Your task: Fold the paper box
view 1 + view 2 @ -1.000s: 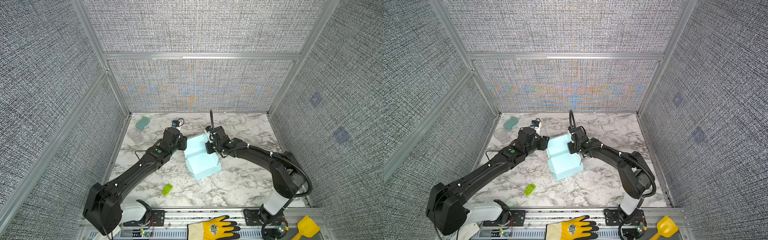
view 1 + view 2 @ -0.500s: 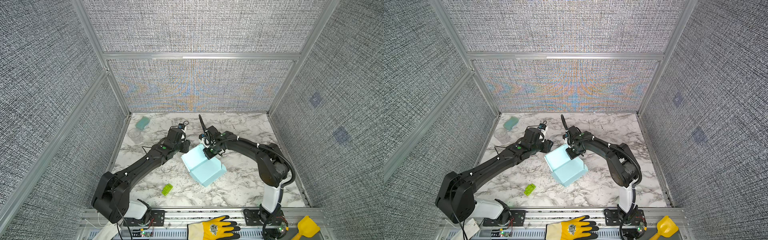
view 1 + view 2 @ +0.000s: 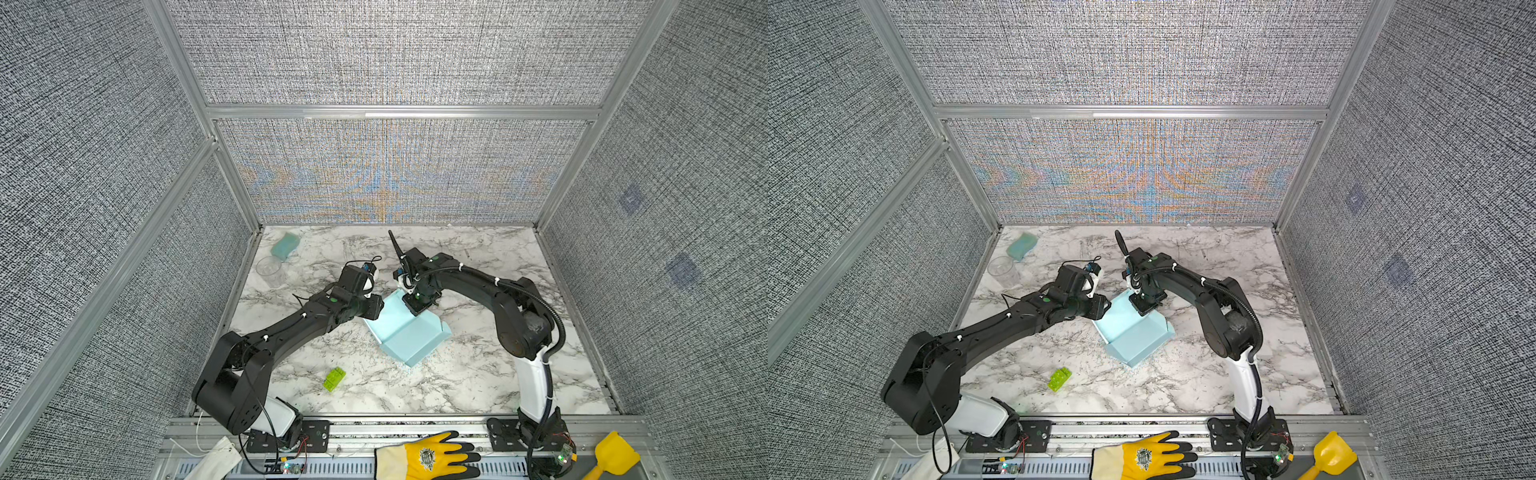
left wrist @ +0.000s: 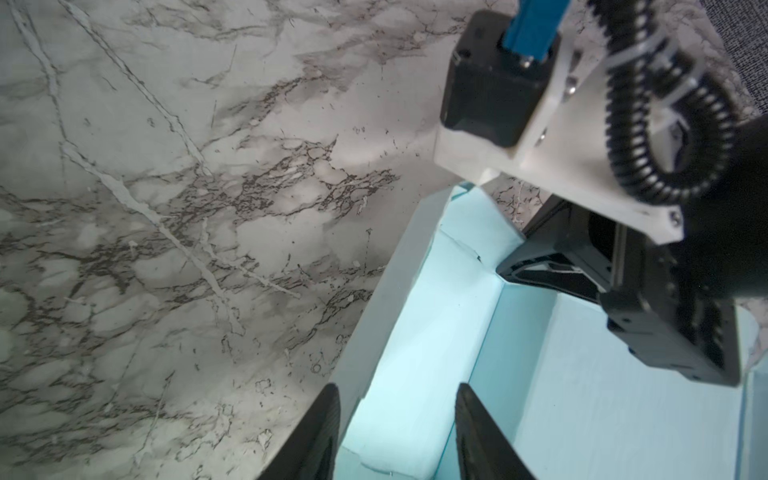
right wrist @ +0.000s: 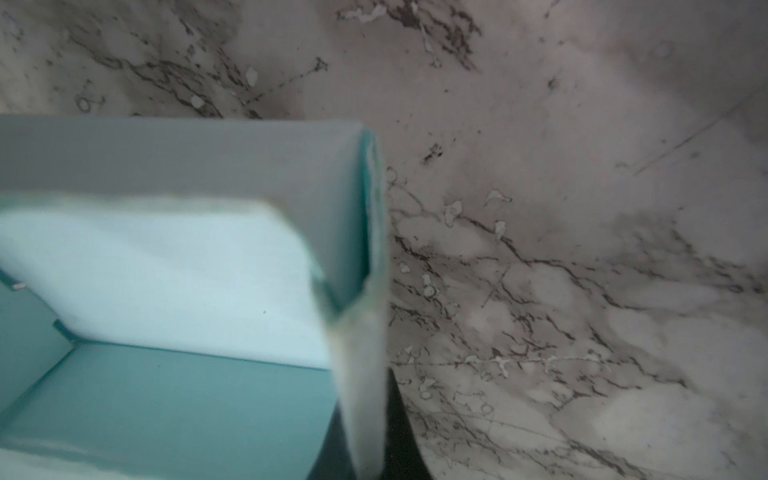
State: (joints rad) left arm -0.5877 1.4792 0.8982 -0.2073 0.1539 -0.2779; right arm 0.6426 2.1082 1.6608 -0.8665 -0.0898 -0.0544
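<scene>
As right hand (image 3: 417,307) pinches the paper box (image 3: 409,340), left hand (image 4: 397,415) straddles its wall unclenched.

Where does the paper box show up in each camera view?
Top view: the paper box sits just below centre on the marble table.
Top view: same place.
Left wrist: lower right.
Right wrist: left half.
Shared landmark: the marble table beneath it.

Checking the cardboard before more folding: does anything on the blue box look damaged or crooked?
Yes. In the left wrist view the paper box has a small tear at a crease near a corner. In the right wrist view the wall edge that the right gripper pinches looks frayed.
</scene>
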